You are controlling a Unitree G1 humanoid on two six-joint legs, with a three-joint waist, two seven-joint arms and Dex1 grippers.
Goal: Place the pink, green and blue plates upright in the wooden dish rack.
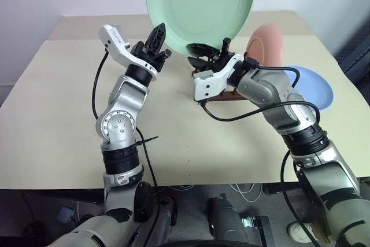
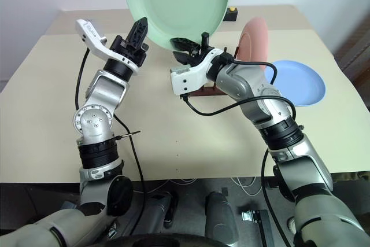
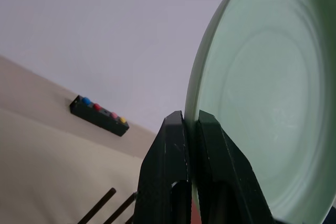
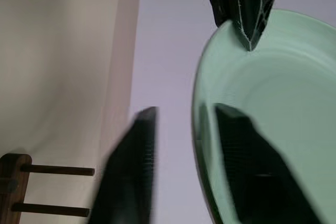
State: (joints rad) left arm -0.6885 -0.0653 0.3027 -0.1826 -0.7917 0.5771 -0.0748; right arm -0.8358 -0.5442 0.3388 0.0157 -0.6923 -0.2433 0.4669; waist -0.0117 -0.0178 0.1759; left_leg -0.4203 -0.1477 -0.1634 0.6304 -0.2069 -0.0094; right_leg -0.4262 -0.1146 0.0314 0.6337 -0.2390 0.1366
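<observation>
The green plate [image 1: 199, 4] is held up in the air, tilted, with its inside facing me. My left gripper [image 1: 159, 32] is shut on its lower left rim, which the left wrist view shows pinched between the fingers [image 3: 173, 145]. At the plate's bottom rim my right gripper [image 1: 213, 47] straddles the edge, still open; one finger [image 4: 131, 161] stands a gap away from the rim. The pink plate [image 1: 266, 47] stands upright in the wooden dish rack [image 1: 231, 93], mostly hidden behind my right hand. The blue plate [image 1: 312, 85] lies flat on the table at the right.
A small black box with coloured buttons [image 3: 100, 115] sits at the far edge of the beige table [image 1: 58, 114], by the wall. Bare rack pegs [image 4: 52, 170] stick out near my right gripper. The table's left half has free room.
</observation>
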